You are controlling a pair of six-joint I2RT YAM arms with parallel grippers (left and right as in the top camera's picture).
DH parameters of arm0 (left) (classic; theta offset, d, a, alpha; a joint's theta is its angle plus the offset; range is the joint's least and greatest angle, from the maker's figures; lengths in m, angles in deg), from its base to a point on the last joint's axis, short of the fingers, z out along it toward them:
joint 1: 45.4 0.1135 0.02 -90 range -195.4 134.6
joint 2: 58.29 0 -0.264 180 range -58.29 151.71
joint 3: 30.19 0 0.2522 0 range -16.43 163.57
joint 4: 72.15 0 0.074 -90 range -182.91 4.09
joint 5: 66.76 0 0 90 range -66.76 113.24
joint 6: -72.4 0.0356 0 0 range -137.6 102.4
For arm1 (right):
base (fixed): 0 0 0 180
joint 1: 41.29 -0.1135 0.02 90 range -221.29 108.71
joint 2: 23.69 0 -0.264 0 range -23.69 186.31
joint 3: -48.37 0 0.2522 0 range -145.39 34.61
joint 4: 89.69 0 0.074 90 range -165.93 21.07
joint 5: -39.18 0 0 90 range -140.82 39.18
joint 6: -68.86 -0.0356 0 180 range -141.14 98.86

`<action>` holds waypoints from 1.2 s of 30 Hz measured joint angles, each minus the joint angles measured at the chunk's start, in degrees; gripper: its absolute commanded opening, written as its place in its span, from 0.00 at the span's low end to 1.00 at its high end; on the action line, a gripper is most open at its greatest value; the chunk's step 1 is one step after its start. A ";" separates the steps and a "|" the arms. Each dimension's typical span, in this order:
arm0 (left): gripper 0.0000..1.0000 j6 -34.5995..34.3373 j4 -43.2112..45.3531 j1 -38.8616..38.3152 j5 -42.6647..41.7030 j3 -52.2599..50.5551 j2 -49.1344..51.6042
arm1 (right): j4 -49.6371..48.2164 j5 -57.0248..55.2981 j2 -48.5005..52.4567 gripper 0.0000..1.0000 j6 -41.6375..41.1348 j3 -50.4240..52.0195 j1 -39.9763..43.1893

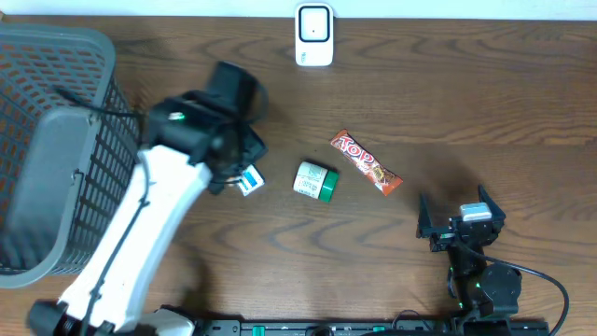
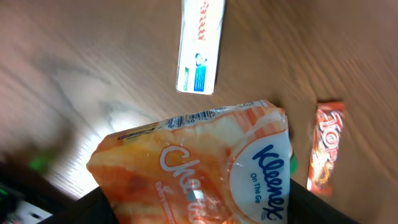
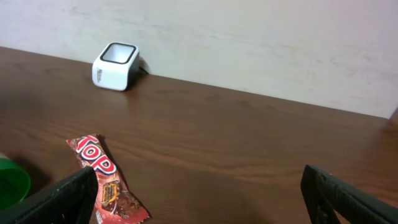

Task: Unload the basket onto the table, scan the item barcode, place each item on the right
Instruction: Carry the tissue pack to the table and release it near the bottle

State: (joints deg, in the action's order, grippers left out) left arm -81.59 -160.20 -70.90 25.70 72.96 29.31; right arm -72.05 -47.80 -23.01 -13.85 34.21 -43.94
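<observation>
My left gripper [image 2: 202, 206] was clamped on the tissue pack [image 2: 199, 165]. The dark fingers [image 2: 93, 205] showed only at the bottom corners of the left wrist view, one at each side of the pack. The pack filled the gap between them and stuck out past their tips, its orange face and blue oval logo toward the camera. It was held above the table [image 2: 93, 74], not on it.

Beyond the pack a white box [image 2: 200, 46] lay flat, and off to one side lay a candy bar [image 2: 326, 146]. From overhead my left wrist hid the pack. The box [image 1: 250, 180] peeked out beside it, with a green-capped jar [image 1: 315, 181] and then the bar [image 1: 366, 162] further to the right. The scanner [image 1: 314, 35] stood at the far edge, well apart from my left wrist. A grey basket [image 1: 56, 140] sat at the left end.

My right gripper [image 3: 205, 199] was spread wide with nothing in it, near the bar [image 3: 102, 180] and facing the scanner [image 3: 115, 66].
</observation>
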 measured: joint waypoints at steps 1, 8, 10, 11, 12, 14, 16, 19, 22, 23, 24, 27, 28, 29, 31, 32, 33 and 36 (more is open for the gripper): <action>0.70 -3.28 0.28 -1.51 1.18 -0.20 0.92 | 0.00 0.00 0.00 0.99 0.00 0.00 0.00; 0.70 -35.56 7.17 -12.66 6.08 -2.01 10.88 | 0.00 0.00 0.00 0.99 0.00 0.00 0.00; 0.70 -43.15 10.16 -14.27 6.58 -2.03 13.99 | 0.00 0.00 0.00 0.99 0.00 0.00 0.00; 0.70 -45.40 11.72 -14.71 6.69 -2.05 15.26 | 0.00 0.00 0.00 0.99 0.00 0.00 0.00; 0.70 -48.00 14.32 -15.10 6.88 -2.14 16.92 | -0.02 0.00 0.00 0.99 0.00 0.00 0.00; 0.70 -50.93 17.66 -15.17 6.97 -2.27 19.34 | 0.00 0.00 0.00 0.99 0.00 0.00 0.00; 0.70 -51.95 19.96 -15.04 6.99 -2.36 20.63 | 0.00 0.00 0.00 0.99 0.00 0.00 0.00; 0.70 -51.98 23.23 -14.84 7.10 -2.43 20.85 | -0.02 0.00 0.00 0.99 0.00 0.00 0.00; 0.70 -51.98 25.75 -13.81 7.15 -2.43 20.85 | 0.02 0.00 0.00 0.99 -0.02 0.00 0.00; 0.70 -51.98 26.67 -13.07 7.15 -2.43 20.85 | -0.02 0.00 0.00 0.99 0.00 0.00 0.00; 0.70 -51.98 27.17 -12.46 7.17 -2.43 20.85 | 0.00 0.00 0.00 0.99 0.00 0.00 0.00; 0.70 -51.98 28.22 -10.16 7.19 -2.43 20.85 | 0.00 0.00 0.00 0.99 0.00 0.00 0.00; 0.70 -51.98 28.30 -8.98 7.17 -2.43 20.85 | 0.00 0.00 0.00 0.99 0.00 0.00 0.00; 0.70 -51.98 28.28 -7.76 7.17 -2.43 20.85 | 0.00 0.00 0.00 0.99 0.00 0.00 0.00; 0.71 -51.98 28.20 -4.55 7.19 -2.43 20.85 | 0.00 0.00 0.00 0.99 0.00 0.00 0.00; 0.71 -51.98 28.17 -3.32 7.08 -2.43 20.85 | 0.00 0.00 0.00 0.99 0.00 0.00 0.00; 0.75 -51.98 28.15 -2.08 6.86 -2.43 20.85 | 0.00 0.00 0.00 0.99 0.00 0.00 0.00; 0.77 -51.98 27.61 1.14 6.21 -2.43 20.85 | 0.00 0.00 0.00 0.99 0.00 0.00 0.00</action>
State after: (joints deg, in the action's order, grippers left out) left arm -133.57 -132.59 -69.76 31.91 70.53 50.16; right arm -72.05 -47.80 -23.01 -13.85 34.21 -43.94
